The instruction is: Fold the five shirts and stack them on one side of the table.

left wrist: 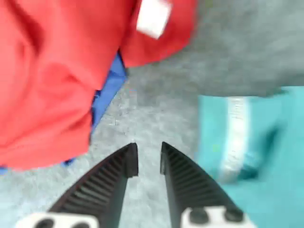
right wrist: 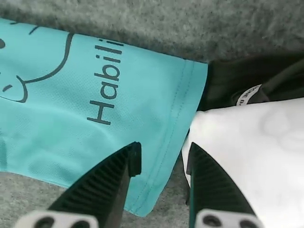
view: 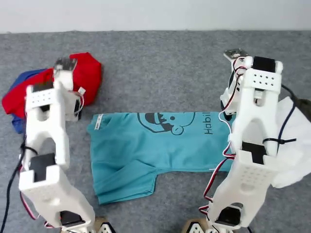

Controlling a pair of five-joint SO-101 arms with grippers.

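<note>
Covering the worktop (view: 160,63) is coarse grey carpet, with a teal shirt (view: 146,145) spread flat mid-table. A crumpled red shirt (view: 87,73) lies on a blue shirt (view: 19,80) by the left arm, and a white shirt (view: 296,145) on a dark shirt (right wrist: 237,76) by the right. The left tool (left wrist: 148,152) hangs released over carpet, the right tool (right wrist: 161,156) released over the teal hem.

Left arm (view: 46,141) and right arm (view: 252,145): white printed shells with rows of small holes, black servos (view: 43,164) at the joints, red-white-black wires (view: 217,171) looping outside, left gripper (left wrist: 148,159) and right gripper (right wrist: 161,160) with black ribbed fingers (left wrist: 109,180) on white mounts.
</note>
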